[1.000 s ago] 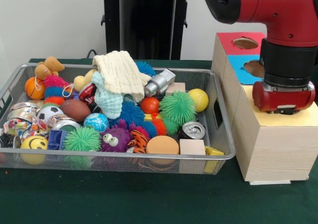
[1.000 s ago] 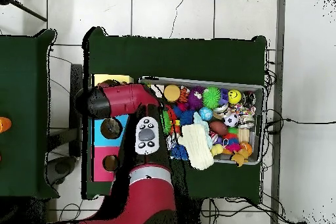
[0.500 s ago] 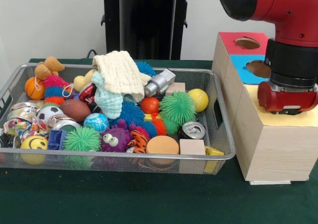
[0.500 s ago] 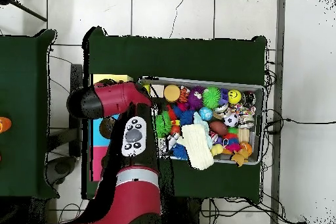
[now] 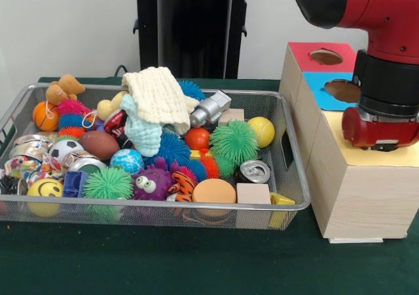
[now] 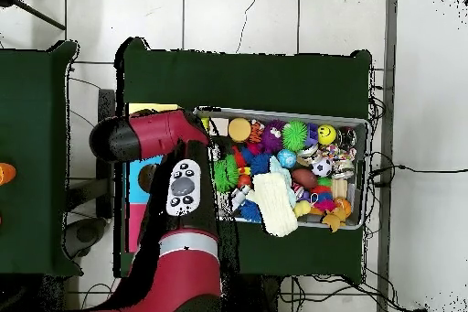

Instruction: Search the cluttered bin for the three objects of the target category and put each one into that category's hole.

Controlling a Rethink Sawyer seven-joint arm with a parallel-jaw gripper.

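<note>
Backdrop: pale wall and a black pedestal stand behind a table (image 5: 163, 262) covered in dark green cloth
Sorting box: a wooden box (image 5: 357, 190) stands directly under the end effector; its top carries coloured panels, red (image 5: 308, 50) farthest back, then blue (image 5: 321, 89), then yellow (image 5: 393, 154) nearest the camera, with round holes in the red and blue ones; the panels likely mark one category per hole, so things get sorted by drop point
Bin: a wire mesh bin (image 5: 288, 144) sits beside the box, off to the side of the end effector and well apart from it; placed close to the box, probably so that carries stay short
Bin contents: a heaped jumble, including a cream knitted cloth (image 5: 157, 95) on top, a green spiky ball (image 5: 234, 141), a yellow ball (image 5: 262, 130), a crushed can (image 5: 254, 171), wooden blocks (image 5: 253, 193), a purple monster toy (image 5: 152, 184) and a smiley ball (image 5: 44, 189)
Task's things: which category is wanted cannot be told, so the three targets cannot be picked out; all candidates seen lie in the bin
End effector: the red and black wrist (image 5: 382, 126) hangs over the yellow panel, low above the box top; its fingers are hidden down inside the box, so I cannot tell whether they are spread or pressed together, or whether anything is held
Overhead: the arm (image 6: 187, 189) covers the box, hiding any drop
</note>
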